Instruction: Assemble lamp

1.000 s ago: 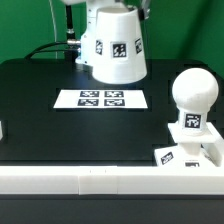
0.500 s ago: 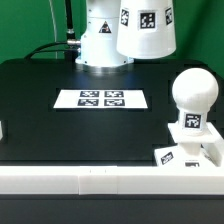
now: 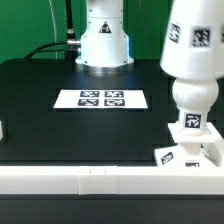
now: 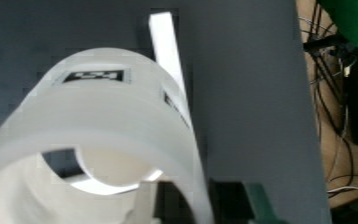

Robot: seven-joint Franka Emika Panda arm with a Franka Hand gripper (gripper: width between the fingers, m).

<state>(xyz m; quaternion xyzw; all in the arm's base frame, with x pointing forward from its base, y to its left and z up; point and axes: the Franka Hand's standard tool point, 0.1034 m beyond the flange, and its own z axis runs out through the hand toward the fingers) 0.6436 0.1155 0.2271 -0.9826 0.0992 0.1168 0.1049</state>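
Observation:
The white tapered shade (image 3: 195, 45) hangs at the exterior view's right, directly above the rounded bulb (image 3: 194, 98), with its lower rim close to the bulb's top. The bulb stands upright on the low square base (image 3: 190, 135). In the wrist view the shade (image 4: 105, 130) fills the lower left of the frame, with its opening towards the camera. My gripper (image 4: 197, 205) is shut on the shade's wall, one finger (image 4: 178, 204) showing dark beside it. The gripper is above the top edge of the exterior view.
The marker board (image 3: 101, 99) lies flat mid-table. The arm's white pedestal (image 3: 103, 40) stands at the back. A white rail (image 3: 100, 180) runs along the front edge. Cables (image 4: 345, 60) lie off the table.
The shade, held by my gripper, has moved from above the back middle of the table to the exterior view's right and now hangs over the bulb.

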